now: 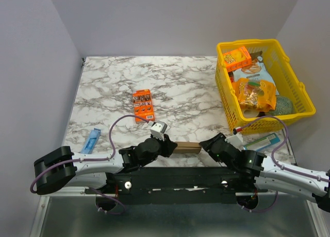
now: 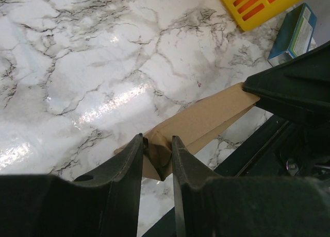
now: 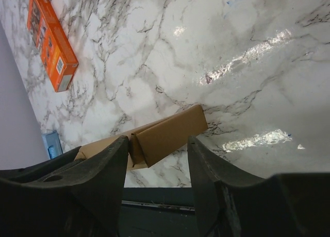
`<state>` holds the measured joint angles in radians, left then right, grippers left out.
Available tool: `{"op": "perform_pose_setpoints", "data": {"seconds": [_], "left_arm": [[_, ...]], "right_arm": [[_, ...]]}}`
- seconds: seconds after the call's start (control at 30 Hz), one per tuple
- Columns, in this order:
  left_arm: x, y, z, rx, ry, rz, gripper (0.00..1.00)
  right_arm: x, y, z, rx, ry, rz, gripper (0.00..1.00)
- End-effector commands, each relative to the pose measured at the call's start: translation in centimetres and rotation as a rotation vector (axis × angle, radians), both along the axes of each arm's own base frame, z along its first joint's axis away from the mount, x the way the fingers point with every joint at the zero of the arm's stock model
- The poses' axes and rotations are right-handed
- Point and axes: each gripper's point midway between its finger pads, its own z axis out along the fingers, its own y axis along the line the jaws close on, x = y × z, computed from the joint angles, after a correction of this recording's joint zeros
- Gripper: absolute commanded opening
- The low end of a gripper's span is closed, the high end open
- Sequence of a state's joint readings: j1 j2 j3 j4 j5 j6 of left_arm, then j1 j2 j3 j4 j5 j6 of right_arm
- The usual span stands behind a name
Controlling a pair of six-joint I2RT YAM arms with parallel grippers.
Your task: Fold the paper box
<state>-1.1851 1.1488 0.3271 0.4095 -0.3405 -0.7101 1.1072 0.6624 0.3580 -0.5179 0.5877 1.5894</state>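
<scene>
1. Two sets of fingers are placed at the paper box, which is held partly flattened at 6 o'clock above the desk.
2. Its 9 o'clock end is pinched by the left fingers; the right fingers are spread around its 3 o'clock end.
3. Opening-out is judged the step in hand; next, the right fingers need to be closed and the walls squared.

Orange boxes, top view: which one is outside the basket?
The long orange box lying flat on the marble table; the other orange box sits inside the yellow basket.
</scene>
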Motion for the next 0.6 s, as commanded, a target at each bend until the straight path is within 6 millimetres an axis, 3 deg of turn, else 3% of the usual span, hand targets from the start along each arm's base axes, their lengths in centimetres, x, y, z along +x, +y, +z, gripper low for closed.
{"op": "perform_pose_setpoints", "data": {"seconds": [0.0,0.57], "left_arm": [[-3.8,5.8,-9.2,0.363,0.168,-0.068,0.26],[-3.9,5.9,-9.1,0.364,0.167,-0.068,0.26]], "right_arm": [[-1.1,-1.0,-0.6,-0.081,0.033,0.041,0.58],[0.2,-0.1,3.0,-0.080,-0.059,0.061,0.62]]}}
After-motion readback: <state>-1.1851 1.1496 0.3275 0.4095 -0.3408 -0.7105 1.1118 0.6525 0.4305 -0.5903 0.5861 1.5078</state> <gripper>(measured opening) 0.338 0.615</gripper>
